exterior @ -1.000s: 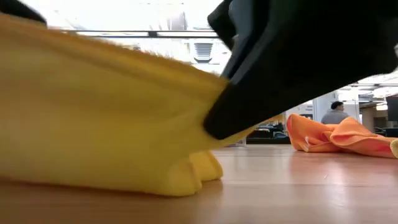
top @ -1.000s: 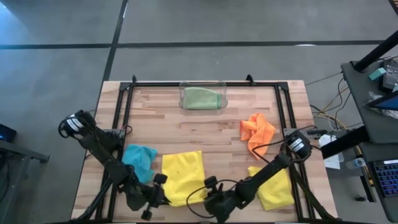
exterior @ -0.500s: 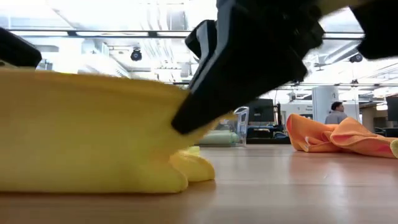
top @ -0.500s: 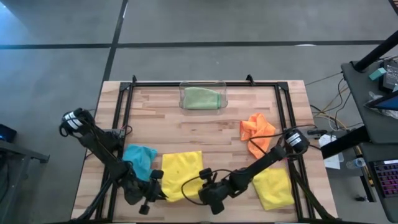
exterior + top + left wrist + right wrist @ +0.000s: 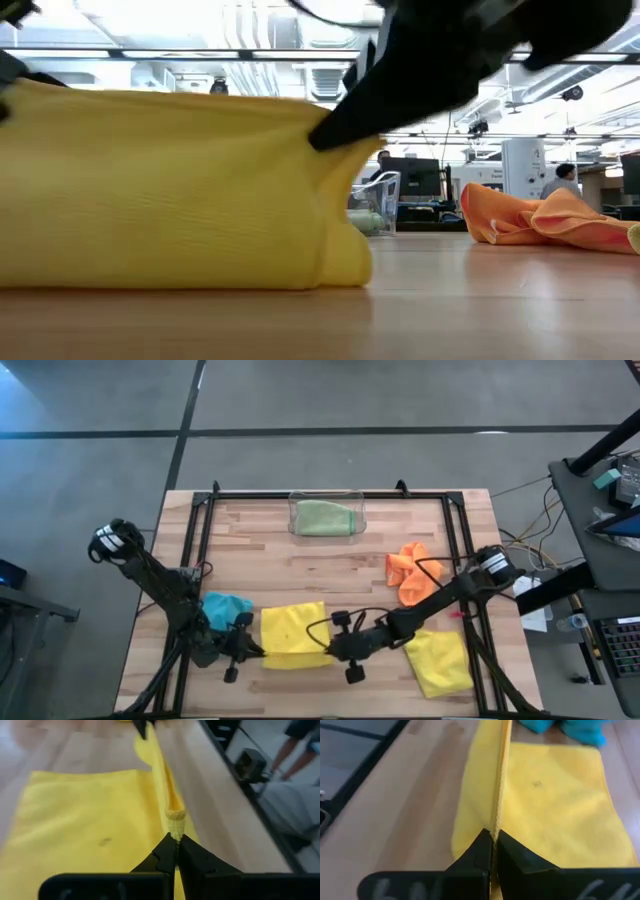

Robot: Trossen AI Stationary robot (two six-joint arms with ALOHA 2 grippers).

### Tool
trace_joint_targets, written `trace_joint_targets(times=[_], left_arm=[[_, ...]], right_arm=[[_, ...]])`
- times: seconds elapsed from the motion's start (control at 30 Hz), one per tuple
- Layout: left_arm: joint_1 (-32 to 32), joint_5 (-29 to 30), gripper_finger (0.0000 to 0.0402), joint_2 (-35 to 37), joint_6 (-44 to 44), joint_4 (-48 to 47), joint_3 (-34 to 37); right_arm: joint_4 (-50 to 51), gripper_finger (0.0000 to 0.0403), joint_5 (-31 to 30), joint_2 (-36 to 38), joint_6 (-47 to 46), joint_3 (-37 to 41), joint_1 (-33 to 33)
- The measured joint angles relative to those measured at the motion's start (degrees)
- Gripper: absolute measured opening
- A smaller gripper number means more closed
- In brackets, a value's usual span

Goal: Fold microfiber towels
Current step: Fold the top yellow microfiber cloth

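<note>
A yellow microfiber towel [image 5: 293, 632] lies near the table's front, its far part flat on the wood and its near edge raised between my two grippers. My left gripper [image 5: 252, 648] is shut on the edge's left corner and my right gripper [image 5: 332, 648] on its right corner. In the low view the towel [image 5: 170, 190] stands like a wall. A light blue towel [image 5: 226, 610] lies bunched to its left. A second yellow towel [image 5: 440, 662] and a crumpled orange towel [image 5: 412, 572] lie to the right. My left gripper pinches the left corner of the raised edge [image 5: 175, 824] between its two fingers, slanting down from the table's left. The edge runs taut from there to the other gripper, lifted off the wood. My right gripper pinches the right corner of the same edge [image 5: 496, 822] between its two fingers, slanting down from the table's right. The cloth hangs below the taut edge, with its lower part on the table.
A clear plastic bin [image 5: 326, 515] with a pale green towel [image 5: 324, 519] in it stands at the far middle. A black frame [image 5: 205, 510] runs along the table's sides and far edge. Bare wood lies between the bin and the yellow towel.
Both grippers, still shut on the yellow towel's near corners, have gone toward the table's far edge. The near edge has been lifted and carried over the rest of the towel. The towel's far edge has stayed in place, and the edge between the grippers has drawn taut.
</note>
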State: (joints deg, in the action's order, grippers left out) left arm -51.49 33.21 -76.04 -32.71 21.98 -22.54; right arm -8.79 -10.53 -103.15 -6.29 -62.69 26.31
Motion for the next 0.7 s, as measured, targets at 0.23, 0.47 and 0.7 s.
trace_joint_targets(times=[0.23,0.47,0.7], left_arm=[[1.64,2.82,0.0,3.54,-0.07,-0.41,2.52],[2.11,5.0,0.0,3.68,-2.64,-2.32,3.44],[2.17,8.6,0.0,3.68,-10.24,-10.59,3.53]], right_arm=[[-3.38,0.0008,0.1,-0.2,-0.24,1.67,-3.83],[-1.99,0.0008,0.49,-0.2,0.97,-1.36,-7.38],[1.66,0.0008,0.52,-0.22,0.53,-1.84,-10.57]])
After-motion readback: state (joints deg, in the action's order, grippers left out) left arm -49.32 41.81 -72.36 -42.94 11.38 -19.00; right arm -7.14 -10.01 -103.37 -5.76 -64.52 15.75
